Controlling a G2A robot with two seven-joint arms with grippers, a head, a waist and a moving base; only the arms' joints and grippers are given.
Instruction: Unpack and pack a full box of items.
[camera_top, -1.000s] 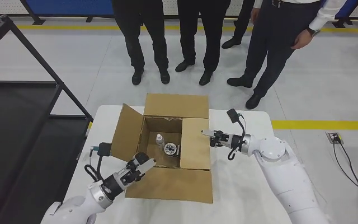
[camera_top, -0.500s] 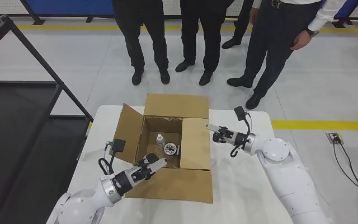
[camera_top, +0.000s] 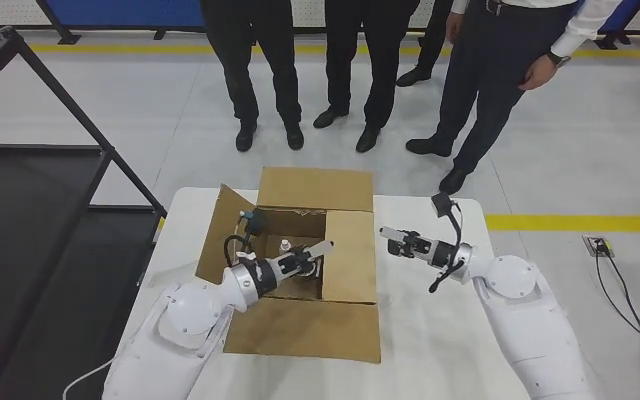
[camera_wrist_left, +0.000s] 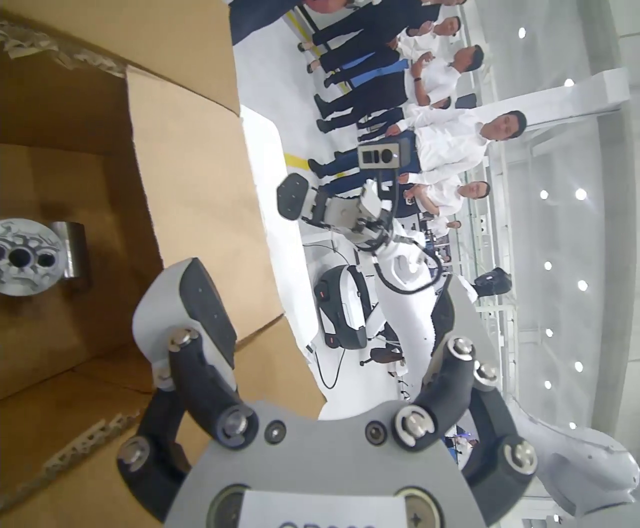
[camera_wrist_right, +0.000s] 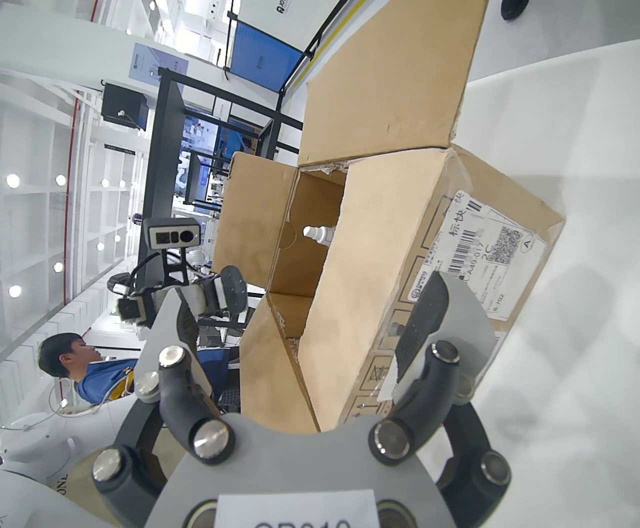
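Box (camera_top: 300, 330) left wide open on table (camera_top: 430, 340) for access. Metal part (camera_wrist_left: 30, 260) and bottle (camera_top: 285, 246) lying on box floor, just beyond left pincer (camera_top: 318, 248), which is held released and empty over opening, probably for pick. Right pincer (camera_top: 390, 238) released, empty, set just beside box, clear of that reach.

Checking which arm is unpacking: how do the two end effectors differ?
The left end effector is over the box opening, near the metal part; the right end effector is outside, over the table beside a flap. The left points rightward, the right leftward. Both are open and empty.
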